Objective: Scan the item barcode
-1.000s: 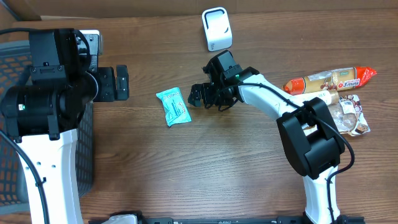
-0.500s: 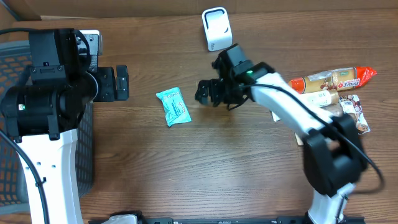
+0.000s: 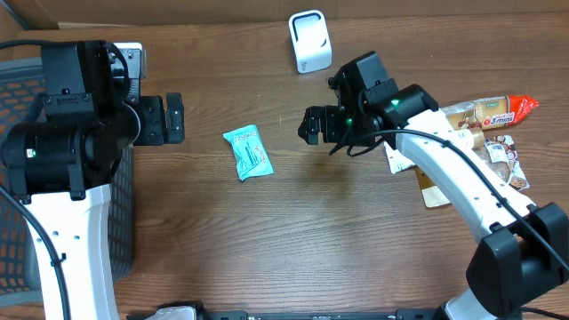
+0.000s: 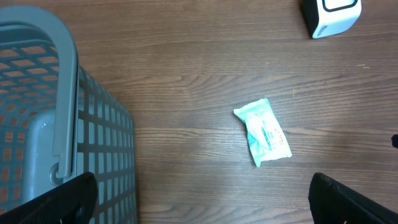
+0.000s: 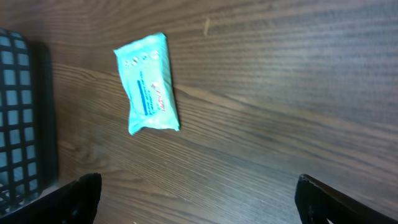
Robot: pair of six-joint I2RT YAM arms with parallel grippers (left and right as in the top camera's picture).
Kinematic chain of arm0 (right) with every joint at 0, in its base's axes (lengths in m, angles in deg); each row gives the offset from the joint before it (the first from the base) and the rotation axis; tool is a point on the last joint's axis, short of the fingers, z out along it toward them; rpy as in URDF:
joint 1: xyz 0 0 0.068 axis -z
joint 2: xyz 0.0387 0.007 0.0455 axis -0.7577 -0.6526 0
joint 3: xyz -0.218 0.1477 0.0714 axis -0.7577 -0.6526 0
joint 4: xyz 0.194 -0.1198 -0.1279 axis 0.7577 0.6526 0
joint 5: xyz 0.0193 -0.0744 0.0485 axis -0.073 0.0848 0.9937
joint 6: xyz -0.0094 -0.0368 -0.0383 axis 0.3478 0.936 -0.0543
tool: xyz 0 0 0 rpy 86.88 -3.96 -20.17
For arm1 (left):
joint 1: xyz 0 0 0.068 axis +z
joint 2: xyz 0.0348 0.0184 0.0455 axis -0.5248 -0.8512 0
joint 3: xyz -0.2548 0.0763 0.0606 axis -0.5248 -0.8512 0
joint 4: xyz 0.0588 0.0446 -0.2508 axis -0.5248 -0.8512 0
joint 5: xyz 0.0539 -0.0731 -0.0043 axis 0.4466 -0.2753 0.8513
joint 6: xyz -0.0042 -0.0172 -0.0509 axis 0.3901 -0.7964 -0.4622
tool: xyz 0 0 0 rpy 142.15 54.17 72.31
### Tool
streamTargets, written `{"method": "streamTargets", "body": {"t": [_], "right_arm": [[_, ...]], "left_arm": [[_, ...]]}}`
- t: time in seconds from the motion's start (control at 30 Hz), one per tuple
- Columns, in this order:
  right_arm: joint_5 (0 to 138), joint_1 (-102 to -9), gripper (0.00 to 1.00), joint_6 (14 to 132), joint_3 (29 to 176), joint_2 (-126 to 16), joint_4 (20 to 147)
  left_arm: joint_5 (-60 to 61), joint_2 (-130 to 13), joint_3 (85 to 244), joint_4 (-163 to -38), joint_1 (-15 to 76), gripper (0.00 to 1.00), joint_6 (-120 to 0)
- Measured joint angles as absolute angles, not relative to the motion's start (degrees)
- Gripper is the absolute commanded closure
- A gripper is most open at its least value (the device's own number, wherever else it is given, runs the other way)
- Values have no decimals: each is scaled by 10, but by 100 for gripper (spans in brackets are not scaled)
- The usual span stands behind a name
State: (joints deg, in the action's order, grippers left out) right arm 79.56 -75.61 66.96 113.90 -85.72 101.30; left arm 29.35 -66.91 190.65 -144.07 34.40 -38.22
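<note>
The right gripper [image 3: 313,124] is being held with its fingers spread to their widest and nothing between them, the opening being pointed at the teal packet [image 3: 247,152], which is lying flat on the wooden table [image 3: 293,240] ahead of the fingertips and apart from them, touched by neither arm. The left gripper [image 3: 164,118] is likewise being kept fully open and empty on the packet's far side, above the grey basket [image 4: 62,93], which is judged to be waiting for scanned goods. The white scanner [image 3: 309,41] is being left upright just off to one side of the right gripper, seemingly so the packet can be presented to it. Other snack packs [image 3: 476,114] are being kept behind the right arm, probably awaiting their turn
</note>
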Motion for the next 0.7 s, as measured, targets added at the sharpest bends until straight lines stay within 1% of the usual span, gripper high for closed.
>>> {"method": "streamTargets", "body": {"t": [0.13,0.2,0.4,0.5,0.6,0.7], "right_arm": [[787,-756,2,656,1118,-860,995],[785,-756,6,646,1103,-862,975],[775,-756,13,593,1051,-862,899],[773,-758,20,571,1019,-862,836],[772,-771,28,586,993,-867,756],[776,-797,30,619,992,-874,713]], "left_arm": [[293,-669,1907,-1441,344,0,-382],[293,-669,1906,-1441,344,0,-382],[293,-669,1907,-1440,344,0,-382],[293,-669,1907,-1441,344,1,-382],[293,-669,1907,-1440,344,0,-382],[293,-669,1907,-1440,344,1,-382]]}}
